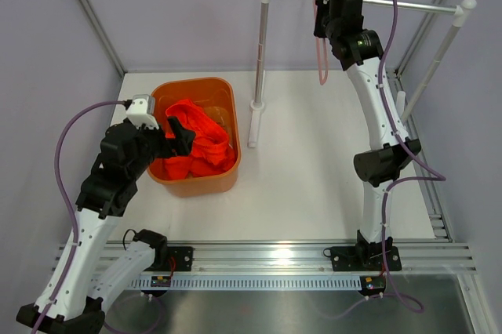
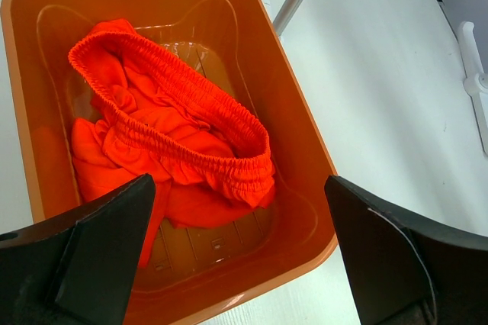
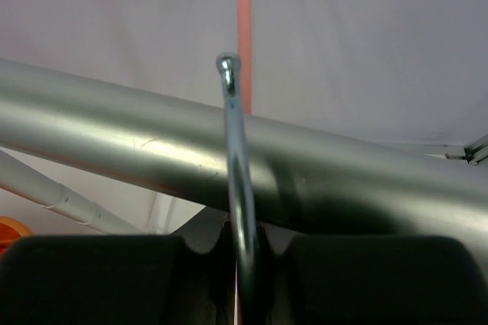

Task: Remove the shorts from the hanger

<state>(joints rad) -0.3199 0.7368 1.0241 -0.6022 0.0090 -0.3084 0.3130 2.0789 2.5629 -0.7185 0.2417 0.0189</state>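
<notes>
The red-orange shorts (image 1: pixel 200 142) lie crumpled inside the orange basket (image 1: pixel 196 87), off the hanger. My left gripper (image 1: pixel 182 136) hovers open over the basket's near left rim. In the left wrist view, the waistband of the shorts (image 2: pixel 175 134) curls in front of the left gripper (image 2: pixel 239 188), with nothing between the fingers. The pale-pink hanger (image 1: pixel 320 44) hangs bare from the silver rail (image 1: pixel 376 2). My right gripper (image 1: pixel 321 16) is up at the rail. In the right wrist view, the right gripper (image 3: pixel 242 241) is shut on the hanger's metal hook (image 3: pixel 232 134), which loops over the rail (image 3: pixel 114 127).
The rail stands on white posts (image 1: pixel 260 52) at the back right of the white table. One post foot (image 1: pixel 253 126) sits just right of the basket. Grey walls and metal frame bars enclose the table on three sides.
</notes>
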